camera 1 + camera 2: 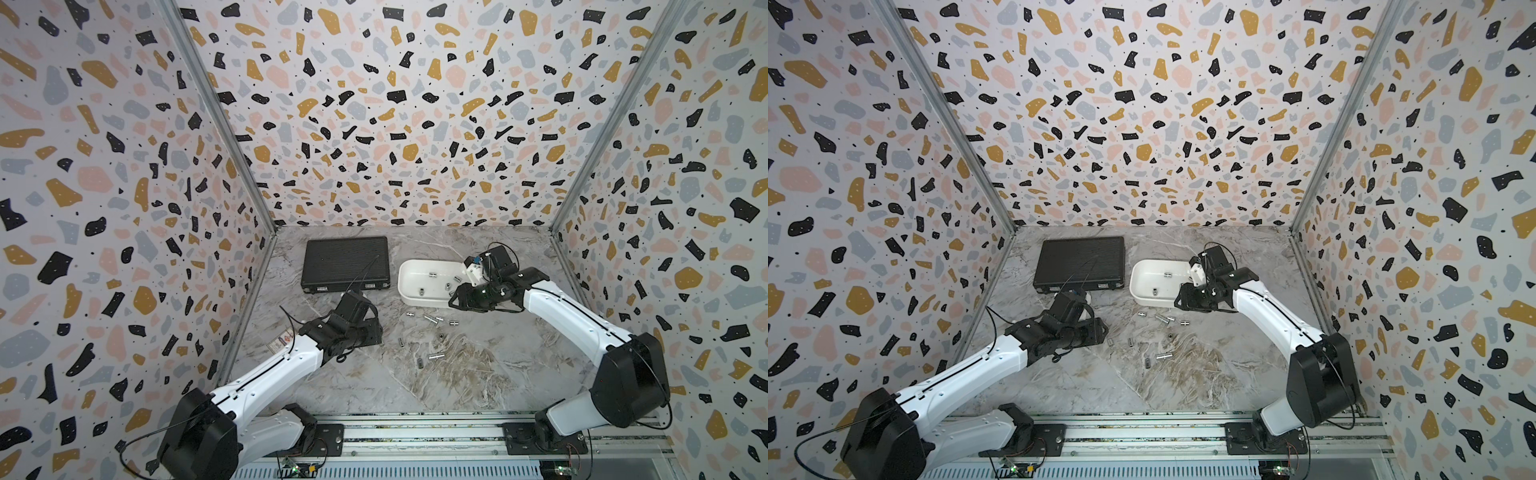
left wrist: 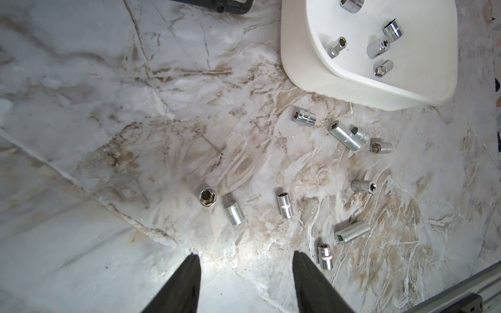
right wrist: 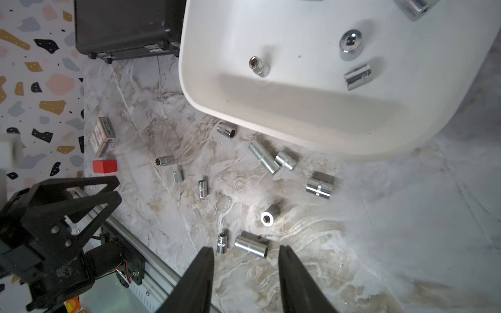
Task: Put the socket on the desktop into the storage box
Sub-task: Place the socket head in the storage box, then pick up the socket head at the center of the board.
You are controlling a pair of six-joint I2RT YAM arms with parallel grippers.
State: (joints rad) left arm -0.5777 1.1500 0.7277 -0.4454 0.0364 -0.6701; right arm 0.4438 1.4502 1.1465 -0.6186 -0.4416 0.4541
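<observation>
Grey marble desktop point(image 2: 108, 94) holds chrome cylindrical sockets point(image 2: 284, 206) ahead of left gripper point(image 2: 245, 260) and right gripper point(image 3: 245, 257), both spread, empty. Likely slick, roll-prone: pinch mid-barrel.

Both top views are looking steeply down from high up at the whole table point(image 1: 498, 374); the wrist cameras are sitting way closer, both catching the same loose sockets point(image 2: 284, 206) and white box point(image 3: 271, 119).

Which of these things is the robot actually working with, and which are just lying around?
Part of the job:
- loose sockets on the desktop
- white storage box
- sockets already inside it

Just lying about:
- black ribbed case
- small printed cardboard box
- red block
</observation>
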